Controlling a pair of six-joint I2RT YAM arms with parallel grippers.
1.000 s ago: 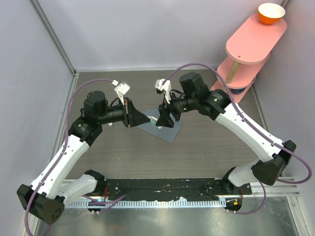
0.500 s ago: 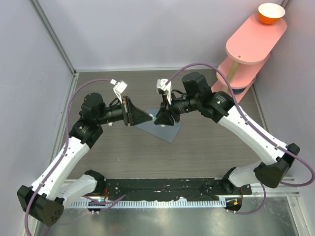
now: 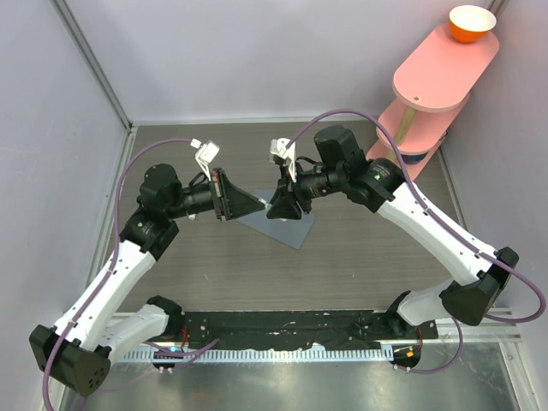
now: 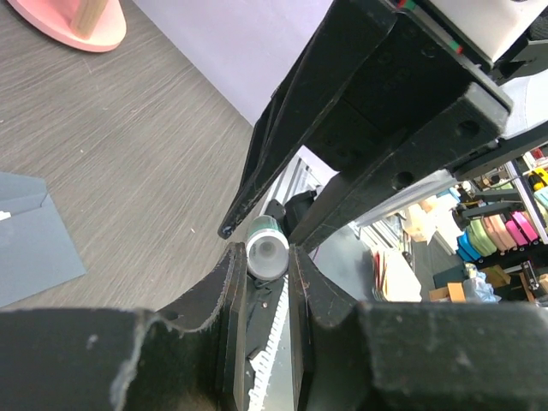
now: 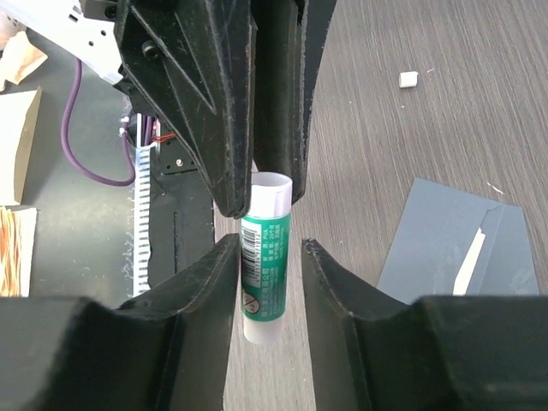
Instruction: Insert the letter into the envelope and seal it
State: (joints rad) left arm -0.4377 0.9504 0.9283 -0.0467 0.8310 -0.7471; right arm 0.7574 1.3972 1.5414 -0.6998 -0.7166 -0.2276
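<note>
Left claw [image 4: 261, 261] pinches glue stick [image 5: 264, 265] at its 12 o'clock end; right claw [image 5: 269, 247] brackets the barrel, grip unclear, so clamp squarely before pulling; envelope [image 5: 437, 248] lies at 4 o'clock.

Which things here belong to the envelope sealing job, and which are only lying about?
For the job: envelope, glue stick.
Lying about: pink shelf stand, orange bowl, small white scrap.
</note>
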